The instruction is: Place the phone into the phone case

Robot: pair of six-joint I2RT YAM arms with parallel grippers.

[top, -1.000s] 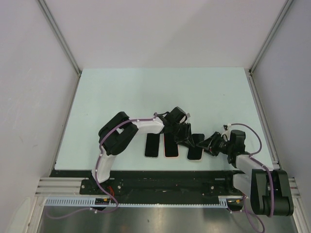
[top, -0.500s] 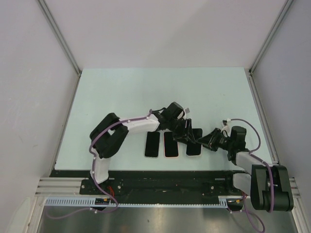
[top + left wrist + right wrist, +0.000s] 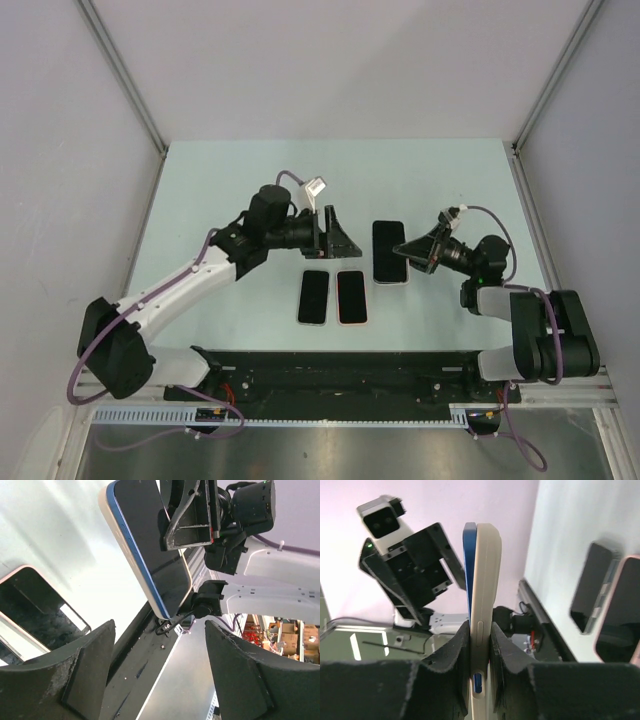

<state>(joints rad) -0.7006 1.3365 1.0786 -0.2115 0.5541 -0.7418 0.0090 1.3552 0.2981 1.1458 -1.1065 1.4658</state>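
Nearest the arm bases, two dark-screened handsets (image 3: 314,297) lie flat and side by side on the desk (image 3: 220,190). They are slim, round-cornered slabs; the right one has a pinkish rim.

Beyond them and to the right is the phone (image 3: 390,252), a glossy black slab with a blue metal edge. It sits against a smooth cream phone case (image 3: 485,595), and the blue edge stands proud along one side. Whether it is fully seated cannot be told.

The right fingers (image 3: 445,665), matte black with a rough texture, are pinched across the thickness of phone and case at the right-hand long edge.

The left fingers (image 3: 75,680), of the same black material, are spread wide and grip nothing. They stand just short of the phone, to its left, and point toward it.

The desk is a pale mint, matte sheet with a black rail (image 3: 340,365) along its near edge. Plain white panels (image 3: 340,60) in aluminium framing enclose the left, right and far sides.
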